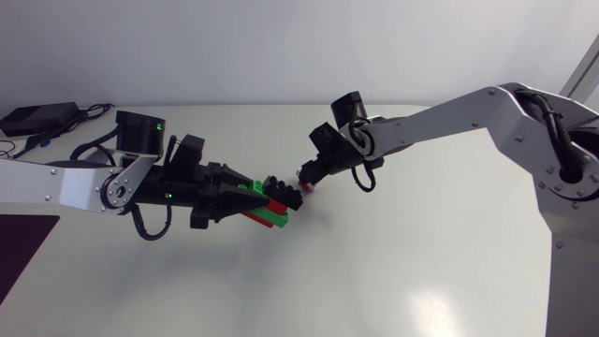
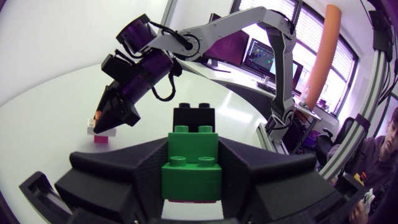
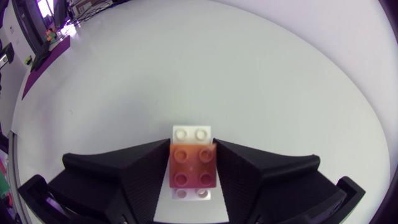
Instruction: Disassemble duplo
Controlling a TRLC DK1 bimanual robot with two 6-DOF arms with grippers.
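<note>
**Beside the stack [image 2: 192,163] — splitting under way**

The left tool [image 1: 253,197] clamps the green, red and black stack; just beside it, the right tool [image 1: 308,182] grips an orange-and-white piece [image 3: 193,165] close to the worktop [image 1: 421,267]. Likely next — set it down, then pull another brick.

White table [image 1: 421,271]; black box [image 1: 37,117], cables [image 1: 91,111] at far corner

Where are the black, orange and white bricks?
black brick [image 2: 194,118]: left wrist view, its near face.
orange brick [image 3: 193,168]: right wrist view, its studded top.
white brick [image 3: 192,133]: right wrist view, its studded end.
</note>
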